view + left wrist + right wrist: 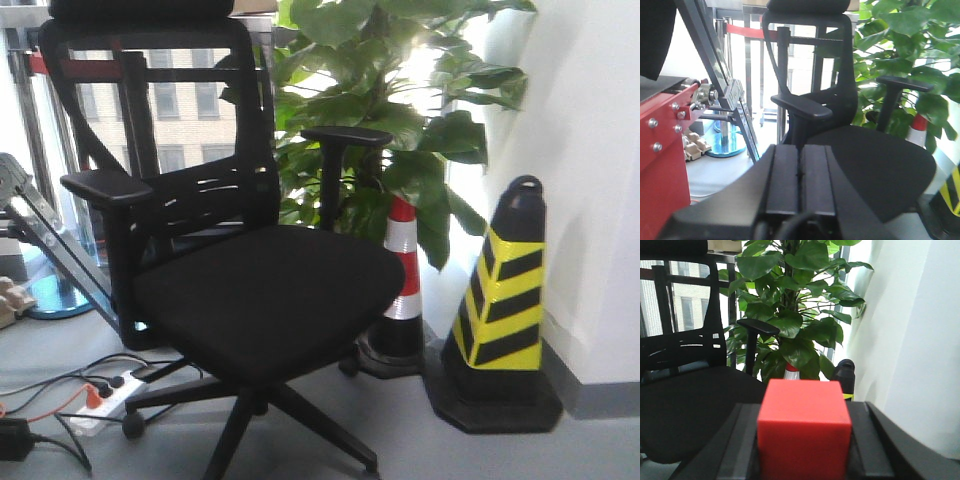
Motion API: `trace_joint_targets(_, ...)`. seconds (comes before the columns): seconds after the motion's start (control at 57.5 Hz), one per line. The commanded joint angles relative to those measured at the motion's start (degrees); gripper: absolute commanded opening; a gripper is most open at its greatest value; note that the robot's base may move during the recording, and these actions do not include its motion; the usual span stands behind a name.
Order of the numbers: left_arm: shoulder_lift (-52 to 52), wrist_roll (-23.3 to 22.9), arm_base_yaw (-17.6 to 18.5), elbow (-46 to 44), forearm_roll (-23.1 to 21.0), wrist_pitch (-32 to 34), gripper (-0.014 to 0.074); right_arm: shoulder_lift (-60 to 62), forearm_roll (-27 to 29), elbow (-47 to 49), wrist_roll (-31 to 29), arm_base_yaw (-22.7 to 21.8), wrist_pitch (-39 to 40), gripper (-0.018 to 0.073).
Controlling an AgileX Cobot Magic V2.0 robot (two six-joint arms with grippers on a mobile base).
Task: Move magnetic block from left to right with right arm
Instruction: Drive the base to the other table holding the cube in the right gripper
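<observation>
Red and sharp-edged, the magnetic block (803,427) sits pinched between the right jaws, standing proud above them, so a jolt or early release could drop it toward the black office chair (685,395) beyond, while the left jaws are pressed together, empty.

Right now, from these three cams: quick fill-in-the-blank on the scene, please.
1. The right gripper clamps a ___ cube.
2. The left gripper is shut and holds ___.
3. The cone nearest the wall is striped black and ___.
4. Behind the chair grows a leafy ___.
Missing: red; nothing; yellow; plant.
</observation>
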State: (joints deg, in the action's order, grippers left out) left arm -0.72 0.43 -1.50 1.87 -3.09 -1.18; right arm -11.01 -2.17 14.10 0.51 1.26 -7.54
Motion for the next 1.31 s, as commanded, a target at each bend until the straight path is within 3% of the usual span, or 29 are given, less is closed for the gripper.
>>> trace_joint_targets(0.0, -0.51, -0.43, 0.42, 0.46, -0.15, 4.65, -0.0126, -0.48, -0.56, 1.77, -0.51, -0.10, 5.20, 0.0296)
trace_joint_targets(1.288, -0.51, -0.43, 0.42, 0.46, -0.15, 4.65, -0.0126, -0.48, -0.56, 1.77, -0.51, -0.10, 5.20, 0.0296)
